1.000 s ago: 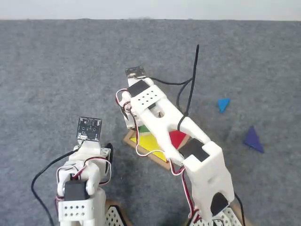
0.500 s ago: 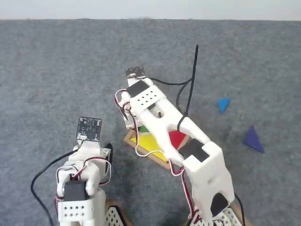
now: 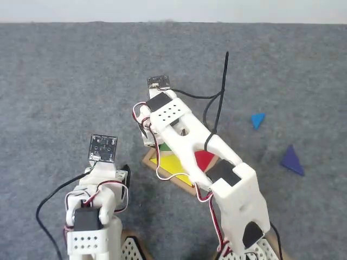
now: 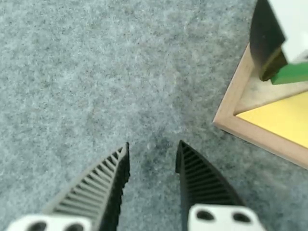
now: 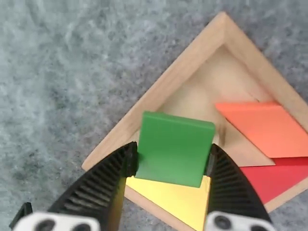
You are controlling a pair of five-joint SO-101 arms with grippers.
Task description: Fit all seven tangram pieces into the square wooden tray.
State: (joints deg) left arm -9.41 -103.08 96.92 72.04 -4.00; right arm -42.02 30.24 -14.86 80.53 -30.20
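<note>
The right gripper (image 5: pixel 172 159) clamps the green square (image 5: pixel 173 139) by opposite edges over the free corner of the wooden tray (image 5: pixel 185 60) (probably its slot); the left gripper (image 4: pixel 152 156) hangs open aside

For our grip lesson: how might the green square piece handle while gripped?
Probably stiff: the green square piece shows straight, unbent edges in the right end effector. Likely light, being small and thin. Its flat faces suggest it won't roll.

In the high view the right arm (image 3: pixel 190 142) hides most of the wooden tray (image 3: pixel 147 158); the right wrist view's edge cuts the red piece (image 5: pixel 276 177).
</note>
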